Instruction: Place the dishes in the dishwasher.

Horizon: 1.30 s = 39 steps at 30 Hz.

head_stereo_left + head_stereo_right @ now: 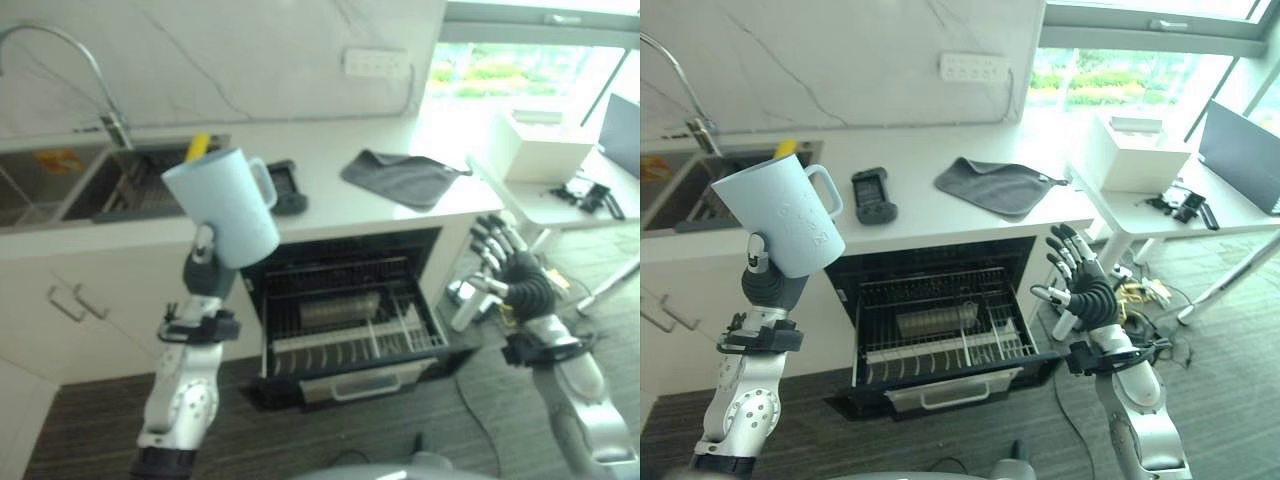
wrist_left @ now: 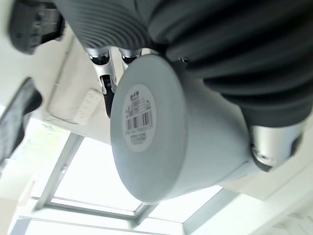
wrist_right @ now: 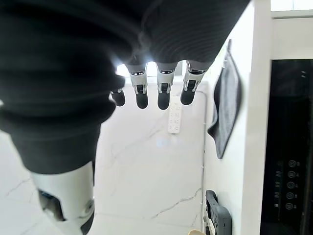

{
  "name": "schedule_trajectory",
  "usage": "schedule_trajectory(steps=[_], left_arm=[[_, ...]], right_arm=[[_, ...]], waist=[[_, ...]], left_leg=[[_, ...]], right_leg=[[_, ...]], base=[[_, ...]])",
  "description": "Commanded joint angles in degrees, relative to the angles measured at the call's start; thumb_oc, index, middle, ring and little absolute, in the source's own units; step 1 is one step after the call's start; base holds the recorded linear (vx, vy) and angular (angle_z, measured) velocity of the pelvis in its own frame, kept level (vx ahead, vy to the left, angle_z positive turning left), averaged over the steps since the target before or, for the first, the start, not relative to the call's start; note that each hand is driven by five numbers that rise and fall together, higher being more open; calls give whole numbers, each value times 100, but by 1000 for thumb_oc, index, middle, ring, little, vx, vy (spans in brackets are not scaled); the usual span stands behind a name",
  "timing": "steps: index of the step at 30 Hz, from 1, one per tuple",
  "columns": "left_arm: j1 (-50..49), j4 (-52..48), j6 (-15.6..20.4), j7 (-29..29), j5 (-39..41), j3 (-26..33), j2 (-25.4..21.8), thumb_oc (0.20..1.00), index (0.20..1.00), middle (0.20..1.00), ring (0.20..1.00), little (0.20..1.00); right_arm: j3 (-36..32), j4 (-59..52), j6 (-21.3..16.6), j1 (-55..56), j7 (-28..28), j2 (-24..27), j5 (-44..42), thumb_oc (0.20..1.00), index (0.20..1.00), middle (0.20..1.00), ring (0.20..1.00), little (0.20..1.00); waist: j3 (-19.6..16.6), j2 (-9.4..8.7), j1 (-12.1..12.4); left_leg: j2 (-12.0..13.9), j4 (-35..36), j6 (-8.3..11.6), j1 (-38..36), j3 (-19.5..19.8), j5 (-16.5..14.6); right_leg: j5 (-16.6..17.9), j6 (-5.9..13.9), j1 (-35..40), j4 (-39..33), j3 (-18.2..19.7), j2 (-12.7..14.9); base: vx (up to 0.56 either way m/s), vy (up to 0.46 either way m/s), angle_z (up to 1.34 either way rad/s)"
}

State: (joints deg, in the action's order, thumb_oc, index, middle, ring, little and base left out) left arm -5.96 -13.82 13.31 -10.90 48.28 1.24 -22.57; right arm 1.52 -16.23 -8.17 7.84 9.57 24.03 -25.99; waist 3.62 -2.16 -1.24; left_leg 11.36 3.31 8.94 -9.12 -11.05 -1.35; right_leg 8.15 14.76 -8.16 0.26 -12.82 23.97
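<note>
Left hand (image 1: 768,283): gripping the pale blue mug (image 1: 783,218), lifting it tilted above the surface (image 1: 930,215) edge, left of the open dishwasher (image 1: 940,320).
Mug base: carrying a white barcode sticker (image 2: 138,117); its print is too small to read.
Right hand (image 1: 1085,285): hanging open, fingers straight, right of the dishwasher.
Dishwasher rack (image 1: 985,345): sitting pulled out, holding a metal cylinder (image 1: 932,320).
Surface: bearing a grey cloth (image 1: 998,186) and a dark device (image 1: 872,195).

Marble wall (image 1: 840,60), bright window (image 1: 1120,70), dark wood floor (image 1: 670,420).
</note>
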Motion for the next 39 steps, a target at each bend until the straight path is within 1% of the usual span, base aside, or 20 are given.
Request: schedule_trajectory(steps=[1, 2, 3, 5, 6, 9, 11, 14, 17, 19, 22, 24, 25, 26, 27, 28, 32, 34, 36, 39], left_arm=[[404, -669, 216, -12, -138, 424, -296, 200, 200, 200, 200, 200], [421, -659, 217, -19, -119, 431, -310, 200, 200, 200, 200, 200], [479, -633, 190, -44, -9, 435, -291, 200, 200, 200, 200, 200], [596, -482, 71, 24, 392, 218, -159, 200, 200, 200, 200, 200], [590, -376, 76, -120, 549, 38, -13, 200, 200, 200, 200, 200], [507, -517, 212, -403, 463, -78, 132, 200, 200, 200, 200, 200], [713, -296, 15, -598, 767, -82, 197, 200, 200, 200, 200, 200], [627, -290, -200, -821, 911, -38, 182, 200, 200, 200, 200, 200], [645, -375, -255, -798, 1044, -38, 149, 200, 200, 200, 200, 200], [773, -381, -257, -730, 997, -63, 122, 200, 200, 200, 200, 200], [840, -367, -421, -579, 1028, -66, 132, 200, 200, 200, 200, 200], [744, -378, -552, -604, 1047, 12, 151, 200, 200, 200, 200, 200], [691, -411, -602, -625, 1023, 61, 149, 200, 200, 200, 200, 200], [600, -424, -566, -636, 905, 112, 113, 200, 200, 200, 200, 200], [611, -416, -549, -565, 859, 70, 46, 200, 200, 200, 200, 200], [682, -384, -536, -500, 842, 6, 3, 200, 200, 200, 200, 200], [765, -358, -256, -194, 245, -144, -21, 200, 200, 200, 200, 200], [744, -393, -54, 224, -296, -154, -51, 200, 200, 200, 200, 200], [737, -381, -96, 447, -573, -150, -56, 200, 200, 200, 200, 200], [898, -215, -45, 1073, -1782, -386, -166, 200, 200, 200, 200, 200]], right_arm=[[-153, -512, -265, -607, 120, -164, -107, 1000, 1000, 1000, 1000, 1000], [-151, -493, -283, -621, 138, -168, -120, 1000, 1000, 1000, 1000, 1000], [-217, -483, -191, -677, 243, -122, -219, 1000, 1000, 1000, 1000, 1000], [-306, -536, 106, -751, -13, 100, -84, 1000, 1000, 1000, 1000, 1000], [-430, -473, 153, -715, -75, 259, -228, 1000, 1000, 1000, 1000, 1000], [-720, -476, -27, -516, -68, 531, -634, 1000, 1000, 1000, 1000, 1000], [-694, -546, -97, -491, -367, 452, -62, 1000, 1000, 1000, 1000, 1000], [-712, -613, 48, -531, -423, 491, -146, 1000, 1000, 1000, 1000, 1000], [-721, -630, 132, -410, -303, 399, -193, 1000, 1000, 1000, 1000, 1000], [-643, -623, 96, -313, -263, 304, 107, 1000, 1000, 1000, 1000, 1000], [-604, -542, 154, -349, -460, 284, 62, 1000, 1000, 1000, 1000, 1000], [-526, -477, 170, -378, -426, 139, 147, 1000, 1000, 1000, 1000, 1000], [-485, -445, 152, -396, -382, 86, 175, 1000, 1000, 1000, 1000, 1000], [-400, -390, 99, -426, -302, 5, 269, 1000, 1000, 1000, 1000, 1000], [-375, -384, 33, -390, -381, 56, 321, 1000, 1000, 1000, 1000, 1000], [-397, -398, 8, -365, -422, 123, 226, 1000, 1000, 1000, 1000, 1000], [-508, -436, 88, -329, -313, 306, -22, 1000, 1000, 1000, 1000, 1000], [-557, -459, 396, -333, -300, 435, -315, 1000, 1000, 1000, 1000, 1000], [-575, -460, 573, -379, -270, 442, -568, 1000, 1000, 1000, 1000, 1000], [-383, -522, 950, -618, -295, 427, -1025, 1000, 1000, 1000, 1000, 1000]], waist=[[519, 6, 9], [532, 18, 10], [500, -4, 68], [446, -23, -145], [423, 7, -237], [414, 63, -178], [395, 136, -205], [248, 170, -203], [156, 133, -172], [164, 12, -127], [193, -100, -78], [210, -132, -10], [210, -124, 22], [226, -114, 17], [247, -86, -99], [222, -95, -166], [249, -160, -219], [196, -160, -205], [158, -150, -202], [96, -101, -194]], left_leg=[[118, 169, -250, -45, 593, -46], [166, 169, -223, -50, 591, -43], [509, 123, -65, 83, 369, 151], [966, -9, 226, 72, 46, 428], [1078, -202, 309, 58, -283, 846], [928, 58, 324, 397, -147, 1211], [969, 169, 449, 691, -301, 1297], [779, 169, 378, 673, -239, 1143], [566, 169, 274, 606, -300, 990], [127, 169, 29, 552, -82, 737], [-299, 169, -264, 468, 46, 523], [-426, 169, -354, 379, -82, 440], [-426, 169, -374, 369, -131, 434], [-409, 169, -427, 361, -183, 421], [-399, 169, -478, 331, -126, 393], [-430, 169, -513, 384, -50, 401], [-465, 169, -529, 361, 41, 329], [-409, 169, -487, 337, 67, 354], [-355, 169, -450, 310, 98, 358], [-256, 169, -392, 285, 101, 367]], right_leg=[[950, 24, 460, -494, 507, -167], [896, 24, 486, -491, 490, -192], [609, 24, 641, -526, 185, -249], [472, 24, 677, -526, 392, -401], [356, 5, 863, -526, 216, -495], [265, -76, 1100, -526, 8, -537], [207, -4, 1351, -526, -359, -428], [70, 24, 1489, -526, -294, -371], [213, 24, 1544, -526, -335, -147], [336, 13, 1620, -501, -261, 25], [450, -56, 1620, -174, -207, 156], [755, -31, 1426, 169, -383, 292], [747, -29, 1374, 224, -414, 267], [580, -67, 1285, 289, -381, -59], [99, -208, 1224, 114, -63, -695], [-14, -291, 1178, -59, 129, -954], [86, -310, 1260, -468, 221, -1054], [3, -293, 1286, -526, 227, -1143], [-66, -320, 1331, -526, 246, -1199], [-194, -395, 1388, -526, 219, -1277]], base=[[93, -503, -35], [80, -623, -13], [74, -479, 4], [143, -503, 26], [186, -343, 80], [135, -164, 74], [123, 101, 61], [161, 351, 28], [135, 397, 1], [147, 449, -13], [119, 347, -1], [103, 249, -9], [85, 191, -30], [103, 142, -40], [101, 113, -49], [98, 52, -24], [82, -106, 50], [115, -143, 16], [112, -124, -2], [56, -98, -5]])
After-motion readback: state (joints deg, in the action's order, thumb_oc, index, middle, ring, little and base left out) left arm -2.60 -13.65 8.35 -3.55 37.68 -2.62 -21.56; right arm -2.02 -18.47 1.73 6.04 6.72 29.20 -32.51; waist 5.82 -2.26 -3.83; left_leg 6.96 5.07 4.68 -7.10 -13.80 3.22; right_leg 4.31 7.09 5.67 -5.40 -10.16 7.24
